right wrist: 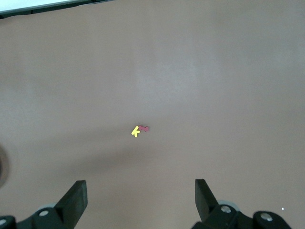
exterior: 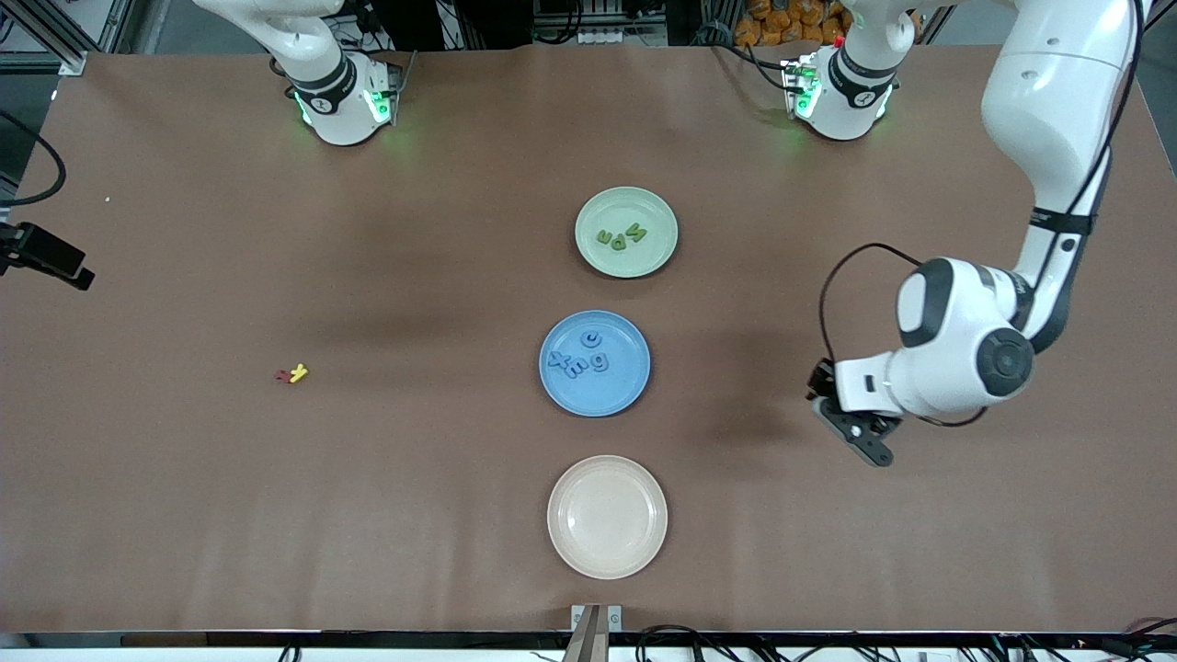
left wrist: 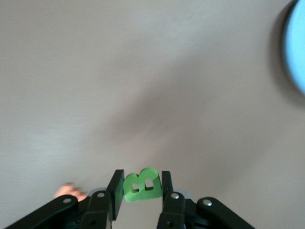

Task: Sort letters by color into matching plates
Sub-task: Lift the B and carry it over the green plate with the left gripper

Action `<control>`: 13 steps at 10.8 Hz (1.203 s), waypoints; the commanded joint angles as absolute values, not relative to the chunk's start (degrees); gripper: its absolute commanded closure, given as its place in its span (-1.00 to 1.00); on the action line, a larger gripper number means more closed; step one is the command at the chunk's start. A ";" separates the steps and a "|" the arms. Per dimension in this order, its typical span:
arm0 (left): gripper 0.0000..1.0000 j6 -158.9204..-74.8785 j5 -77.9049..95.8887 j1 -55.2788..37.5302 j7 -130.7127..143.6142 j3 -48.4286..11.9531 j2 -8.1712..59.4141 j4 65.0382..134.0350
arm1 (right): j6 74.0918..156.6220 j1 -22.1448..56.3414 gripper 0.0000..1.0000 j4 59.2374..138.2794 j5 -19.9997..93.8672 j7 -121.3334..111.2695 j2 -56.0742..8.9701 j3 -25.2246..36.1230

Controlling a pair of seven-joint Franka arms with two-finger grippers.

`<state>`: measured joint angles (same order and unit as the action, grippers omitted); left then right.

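Left wrist view – green letter B (left wrist: pixel 141 185) clamped between left pincer (left wrist: pixel 141 187) fingers, right pincer (right wrist: pixel 140 198) released

Letters (exterior: pixel 622 236) in plates (exterior: pixel 644 267) (three, four)

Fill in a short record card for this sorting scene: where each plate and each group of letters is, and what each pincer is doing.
green plate: three green letters in it
blue plate: four blue letters in it
beige plate: nearest the front camera
left pincer: shut on a green letter B, over bare table
right pincer: open, waiting
red and yellow letters: on the table toward the right arm's end
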<state>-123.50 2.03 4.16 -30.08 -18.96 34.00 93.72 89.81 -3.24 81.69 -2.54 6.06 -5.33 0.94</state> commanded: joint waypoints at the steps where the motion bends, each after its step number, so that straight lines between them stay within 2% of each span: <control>1: 1.00 -122.87 3.43 2.03 -13.67 -23.11 26.83 101.75 | 90.18 -3.25 -1.00 81.56 -2.20 6.68 -5.54 1.05; 3: 1.00 -123.05 3.51 -0.17 -2.95 -25.91 19.90 110.26 | 90.18 -3.16 -1.00 81.56 -2.11 6.68 -5.54 0.97; 5: 1.00 -124.10 3.52 -0.18 6.80 -32.31 15.14 116.78 | 90.18 -3.16 -1.00 81.56 -2.11 6.68 -5.80 0.97; 7: 1.00 -124.10 3.52 -0.70 19.44 -38.99 14.68 118.03 | 90.18 -2.81 -1.00 81.56 -2.29 6.77 -5.89 0.97; 9: 1.00 -124.89 3.52 -5.51 30.45 -40.52 15.12 119.00 | 90.18 -2.99 -1.00 81.56 -2.28 6.68 -5.89 0.97; 12: 1.00 -136.80 4.65 -7.90 44.07 -44.72 15.55 126.19 | 90.18 -2.81 -1.00 81.65 -2.37 6.77 -5.98 0.97; 13: 1.00 -137.80 4.66 -10.09 47.34 -44.91 16.17 126.82 | 90.18 -2.73 -1.00 81.65 -2.46 6.68 -5.98 0.97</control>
<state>-133.14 2.73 -7.88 40.77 -43.65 16.61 123.08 90.04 -2.98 81.70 -2.54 6.06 -5.98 0.89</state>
